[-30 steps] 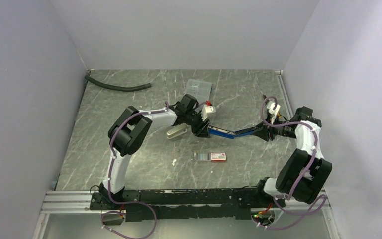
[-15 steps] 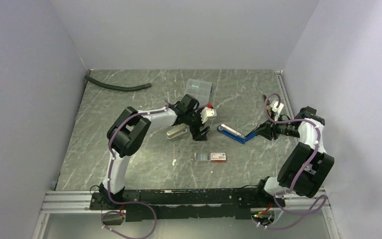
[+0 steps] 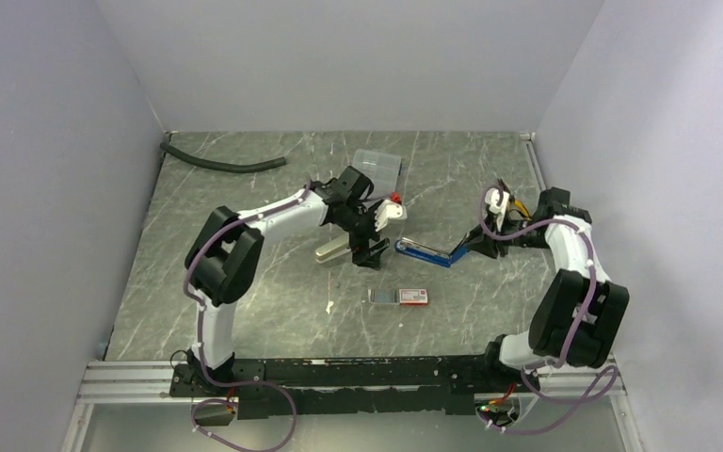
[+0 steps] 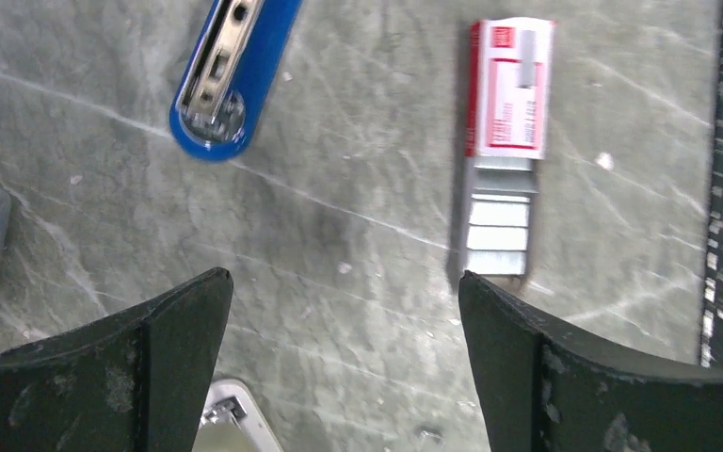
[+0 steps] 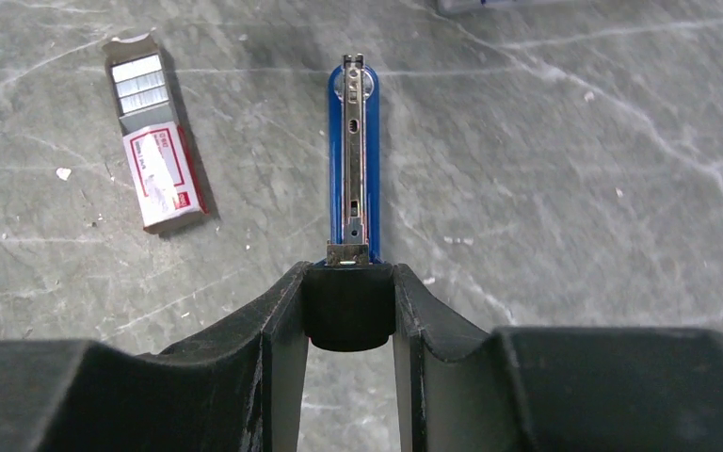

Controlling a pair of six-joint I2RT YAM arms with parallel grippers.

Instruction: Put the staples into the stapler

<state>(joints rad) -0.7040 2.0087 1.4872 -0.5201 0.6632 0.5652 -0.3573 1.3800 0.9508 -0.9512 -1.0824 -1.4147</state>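
Observation:
The blue stapler (image 3: 424,250) is held swung open above the table, its silvery staple channel (image 5: 354,141) facing up. My right gripper (image 5: 348,282) is shut on the stapler's black rear end (image 5: 348,311). My left gripper (image 4: 339,301) hangs open over bare table just left of the stapler's rounded front tip (image 4: 229,80), touching nothing. The staples (image 4: 499,226) are silvery strips in a dark tray slid partly out of a white box with a red end (image 4: 510,89). That box (image 3: 405,297) lies nearer the arm bases than the stapler.
A clear compartment case (image 3: 377,165) sits behind the left gripper. A black hose (image 3: 221,165) lies at the far left. A pale silvery object (image 3: 334,250) rests beside the left gripper (image 3: 369,247), and a small white scrap (image 3: 328,306) lies in front.
My left gripper opened, let go of the stapler's front end and drew back left. The right gripper kept its hold and shifted the stapler a little left.

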